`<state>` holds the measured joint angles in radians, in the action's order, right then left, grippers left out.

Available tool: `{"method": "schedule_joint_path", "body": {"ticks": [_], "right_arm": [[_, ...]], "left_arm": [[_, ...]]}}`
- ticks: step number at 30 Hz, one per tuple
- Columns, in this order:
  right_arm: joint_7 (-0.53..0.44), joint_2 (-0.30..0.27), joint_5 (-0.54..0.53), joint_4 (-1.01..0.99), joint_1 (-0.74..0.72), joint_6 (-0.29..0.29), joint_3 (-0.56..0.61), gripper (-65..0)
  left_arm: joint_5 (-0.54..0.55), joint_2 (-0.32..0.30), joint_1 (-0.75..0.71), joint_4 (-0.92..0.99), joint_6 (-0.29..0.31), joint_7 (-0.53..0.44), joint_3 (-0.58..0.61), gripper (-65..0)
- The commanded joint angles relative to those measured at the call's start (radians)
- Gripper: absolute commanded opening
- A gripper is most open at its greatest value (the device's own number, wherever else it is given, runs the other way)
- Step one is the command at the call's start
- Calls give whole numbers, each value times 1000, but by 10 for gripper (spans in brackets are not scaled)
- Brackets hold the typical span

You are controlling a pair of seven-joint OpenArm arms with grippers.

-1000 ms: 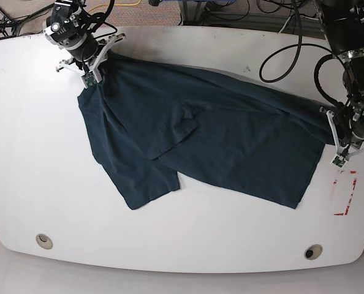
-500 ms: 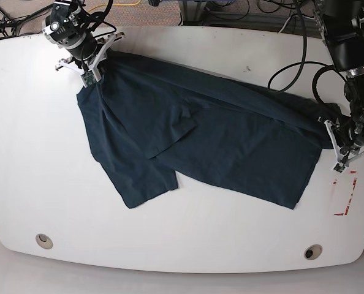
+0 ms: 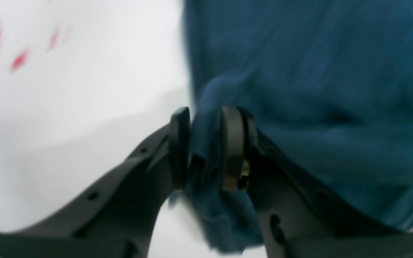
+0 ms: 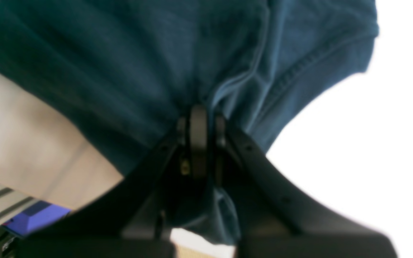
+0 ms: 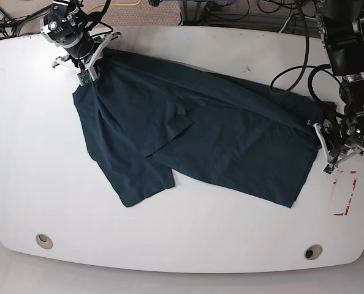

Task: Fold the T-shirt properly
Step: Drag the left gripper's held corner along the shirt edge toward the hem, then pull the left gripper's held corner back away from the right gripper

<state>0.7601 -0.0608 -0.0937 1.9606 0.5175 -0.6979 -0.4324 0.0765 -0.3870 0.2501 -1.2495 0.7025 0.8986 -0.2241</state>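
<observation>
soft shirt, held at two far corners

the t-shirt (image 5: 194, 141) lies spread across the middle of the white bench (image 5: 35, 184), slanting from one far corner toward the other side. near the front edge of the bench its loose bottom part hangs in a flap, with some cloth folded over on top. it is wrinkled, not flat.

it looks light, soft and floppy. it will sag and bunch if you lift it by one spot. it is not breakable, but thin cloth can slip out of a weak pinch. i think the best places to hold are the thick stitched edges and corners, with two holds well apart so the cloth stays stretched.

further back, the left tool (image 3: 206, 143) sits at the shirt's side edge. its two sides stand a little apart with a fold of cloth between them, so the hold looks loose.

farthest away, the right tool (image 4: 199, 139) is pinched tight on a bunched corner by a stitched hem.
</observation>
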Motion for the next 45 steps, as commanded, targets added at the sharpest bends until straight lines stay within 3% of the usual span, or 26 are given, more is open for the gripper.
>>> {"method": "schedule_joint_path", "body": {"ticks": [1, 20, 22, 28, 30, 37, 45], "right_arm": [[-17, -9, -5, 12, 3, 0, -6, -650], [-18, -53, -4, -70, -36, 0, -4, -650], [-21, -53, -4, -65, -36, 0, -4, -650], [-57, -53, -4, -71, -36, 0, -4, -650], [-58, -53, -4, -71, -36, 0, -4, -650], [-58, -49, -4, -71, -36, 0, -3, -650], [-58, -49, -4, -71, -44, 0, 2, -650]], "left_arm": [[-7, -27, 25, 18, -4, -20, -7, -511], [4, -89, 79, 26, -4, -52, -7, -500], [4, -91, 88, 26, -4, -52, -8, -461], [4, -92, 93, -12, -4, -54, -77, -243], [4, -92, 91, -28, -4, -52, -100, -206], [35, -92, 78, -95, -4, -3, -125, -183], [171, -76, -113, -255, -4, 138, -222, -185]]}}
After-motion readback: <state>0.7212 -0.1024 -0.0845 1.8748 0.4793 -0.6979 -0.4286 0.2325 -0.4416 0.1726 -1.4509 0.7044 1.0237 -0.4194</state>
